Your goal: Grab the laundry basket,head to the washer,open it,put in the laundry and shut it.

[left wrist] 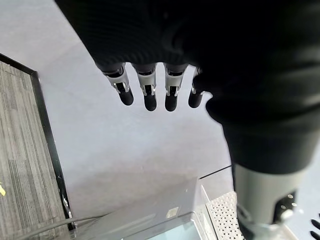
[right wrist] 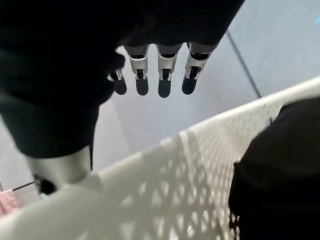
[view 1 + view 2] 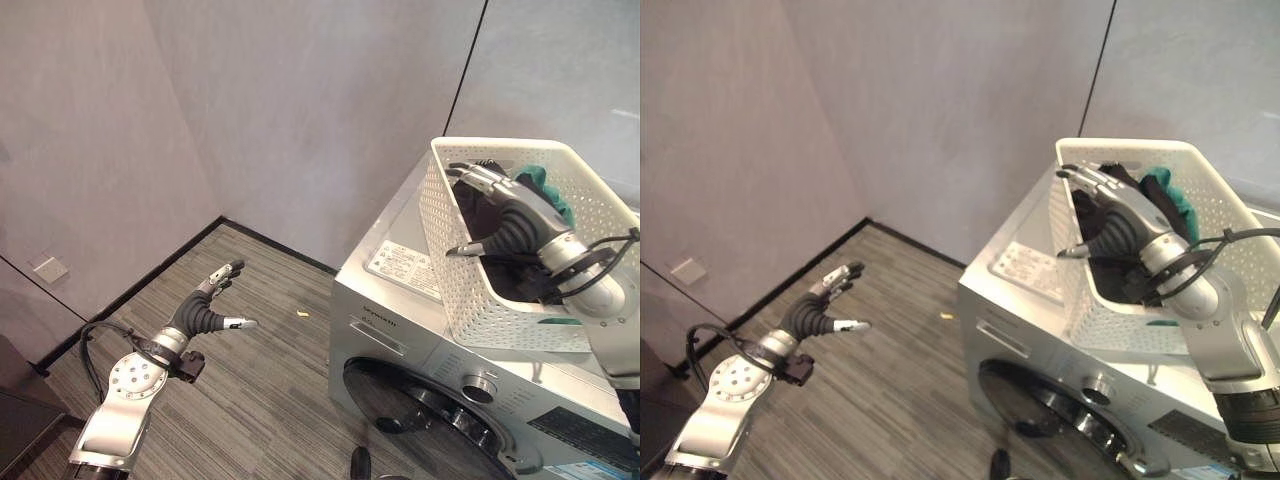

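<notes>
Grey walls (image 3: 300, 110) meet in a corner beyond both hands, and striped grey carpet (image 3: 250, 380) with a small yellow scrap (image 3: 303, 314) lies open below the left hand (image 3: 205, 310), which hangs in free air with fingers spread and nothing in it. Under the right hand (image 3: 510, 225) stands the silver washer (image 3: 400, 330), its round door (image 3: 430, 410) closed. On the washer's top sits the white laundry basket (image 3: 450, 250), dark laundry (image 3: 500, 275) and a green garment (image 3: 545, 190) inside. The right hand reaches over the basket's rim with fingers straight and relaxed, clasping nothing.
</notes>
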### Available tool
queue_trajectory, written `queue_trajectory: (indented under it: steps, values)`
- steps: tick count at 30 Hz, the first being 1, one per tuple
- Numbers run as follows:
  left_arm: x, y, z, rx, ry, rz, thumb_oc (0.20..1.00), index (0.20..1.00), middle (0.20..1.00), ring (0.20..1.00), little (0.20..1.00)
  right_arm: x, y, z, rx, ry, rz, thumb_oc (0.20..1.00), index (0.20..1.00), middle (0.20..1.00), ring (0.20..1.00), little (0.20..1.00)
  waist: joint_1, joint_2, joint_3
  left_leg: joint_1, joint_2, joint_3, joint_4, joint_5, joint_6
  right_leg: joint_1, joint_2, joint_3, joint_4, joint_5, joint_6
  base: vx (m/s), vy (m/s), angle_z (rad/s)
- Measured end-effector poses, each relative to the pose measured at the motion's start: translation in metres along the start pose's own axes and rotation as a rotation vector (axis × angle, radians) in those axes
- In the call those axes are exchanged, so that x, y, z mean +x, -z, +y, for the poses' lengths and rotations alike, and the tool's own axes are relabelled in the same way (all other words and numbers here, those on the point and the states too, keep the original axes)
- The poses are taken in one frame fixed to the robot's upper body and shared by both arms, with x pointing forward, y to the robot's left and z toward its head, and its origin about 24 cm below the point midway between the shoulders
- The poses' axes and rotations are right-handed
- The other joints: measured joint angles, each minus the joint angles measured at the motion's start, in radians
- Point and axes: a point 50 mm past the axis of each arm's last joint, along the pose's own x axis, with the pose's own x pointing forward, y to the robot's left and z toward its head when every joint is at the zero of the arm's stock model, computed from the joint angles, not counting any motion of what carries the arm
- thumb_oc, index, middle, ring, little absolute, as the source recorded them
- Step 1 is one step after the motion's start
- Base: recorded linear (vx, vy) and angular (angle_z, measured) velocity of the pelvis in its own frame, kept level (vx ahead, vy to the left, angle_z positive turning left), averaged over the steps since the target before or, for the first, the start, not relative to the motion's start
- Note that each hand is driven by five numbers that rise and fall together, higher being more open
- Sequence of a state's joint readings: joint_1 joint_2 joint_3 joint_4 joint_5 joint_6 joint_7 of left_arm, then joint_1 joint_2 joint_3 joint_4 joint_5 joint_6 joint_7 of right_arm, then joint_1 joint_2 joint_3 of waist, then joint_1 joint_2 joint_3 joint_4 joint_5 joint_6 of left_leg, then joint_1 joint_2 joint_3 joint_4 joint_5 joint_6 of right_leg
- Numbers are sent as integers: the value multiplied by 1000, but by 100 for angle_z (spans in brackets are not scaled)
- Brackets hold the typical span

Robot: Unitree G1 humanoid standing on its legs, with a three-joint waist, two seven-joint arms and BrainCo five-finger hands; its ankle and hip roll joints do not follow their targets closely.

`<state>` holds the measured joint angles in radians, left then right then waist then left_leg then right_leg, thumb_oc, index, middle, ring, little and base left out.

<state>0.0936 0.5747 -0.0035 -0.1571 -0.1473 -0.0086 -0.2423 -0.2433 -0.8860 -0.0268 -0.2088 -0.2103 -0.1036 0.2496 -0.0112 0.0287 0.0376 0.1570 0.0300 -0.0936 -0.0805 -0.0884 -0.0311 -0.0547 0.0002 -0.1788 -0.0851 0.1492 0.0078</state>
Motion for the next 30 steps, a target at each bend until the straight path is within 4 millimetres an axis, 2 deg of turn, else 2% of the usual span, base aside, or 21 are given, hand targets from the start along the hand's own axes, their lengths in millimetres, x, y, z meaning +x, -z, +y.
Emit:
queue_trajectory:
  steps: [7,13,15,19,20,22,23,24,26,27,28,29,30]
  values:
    - [-8,5,6,0,-31,23,1000,1000,1000,1000,1000,-8,5,-2,31,-36,22,1000,1000,1000,1000,1000,1,-2,-1,1,0,5,7,-3,4,-2,2,3,0,-1,0,46,-42,-1]
    - [-7,4,6,5,-32,21,1000,1000,1000,1000,1000,-34,20,-8,39,-20,125,1000,1000,1000,1000,1000,-7,-4,-2,13,3,25,14,-13,3,8,7,13,0,-6,0,70,-108,-6]
    - [-7,5,6,3,-36,22,1000,1000,1000,1000,1000,-48,27,-7,49,-28,176,1000,1000,1000,1000,1000,-12,-9,3,15,9,31,51,-36,-7,22,14,19,6,-17,1,95,-148,-12]
    - [-9,6,8,-2,-46,29,1000,1000,1000,1000,1000,-62,36,-7,71,-36,240,1000,1000,1000,1000,1000,-32,-15,9,14,36,52,95,-73,-23,21,44,34,31,-37,-14,100,-175,-17]
    - [-9,8,11,-2,-58,37,1000,1000,1000,1000,1000,-68,41,-9,73,-29,269,1000,1000,1000,1000,1000,-32,-16,10,9,47,53,128,-93,-34,21,55,39,43,-52,-34,104,-213,-10]
    - [-9,10,11,-8,-60,49,1000,1000,1000,1000,1000,-72,43,-12,64,-32,286,1000,1000,1000,1000,1000,-52,-15,15,-7,58,51,169,-104,-42,16,67,36,66,-67,-45,54,-162,-1]
    - [-9,12,12,-11,-62,54,1000,1000,1000,1000,1000,-73,43,-13,65,-25,286,1000,1000,1000,1000,1000,-55,-16,20,-27,60,50,216,-114,-49,13,71,37,67,-78,-52,48,-222,-9]
    - [-10,20,12,-26,-67,91,1000,1000,1000,1000,1000,-77,45,-18,57,-19,301,1000,1000,1000,1000,1000,-53,-42,32,-124,43,51,428,-107,-60,23,66,55,56,-82,-55,28,-208,-15]
    - [-11,26,13,-33,-72,119,1000,1000,1000,1000,1000,-81,46,-25,35,-3,315,1000,1000,1000,1000,1000,-47,-40,38,-231,42,42,632,-82,-89,37,76,59,38,-84,-55,4,-148,-15]
    - [-11,27,13,-33,-73,127,1000,1000,1000,1000,1000,-83,45,-30,24,16,317,1000,1000,1000,1000,1000,-47,-44,55,-291,38,25,751,-39,-90,43,80,61,41,-80,-73,17,-138,-18]
    - [-13,30,11,-35,-68,146,1000,1000,1000,1000,1000,-83,47,-32,22,23,324,1000,1000,1000,1000,1000,-33,-60,64,-338,28,14,839,27,-96,42,78,63,54,-87,-104,27,-151,-33]
    - [-13,35,9,-32,-61,166,1000,1000,1000,1000,1000,-84,49,-31,28,20,335,1000,1000,1000,1000,1000,-28,-64,66,-370,20,-8,885,114,-116,35,88,68,92,-105,-123,37,-19,-24]
    - [-13,35,10,-29,-60,174,1000,1000,1000,1000,1000,-86,51,-34,22,31,347,1000,1000,1000,1000,1000,-30,-88,86,-446,5,-11,1014,131,-104,37,78,63,108,-110,-125,67,42,-10]
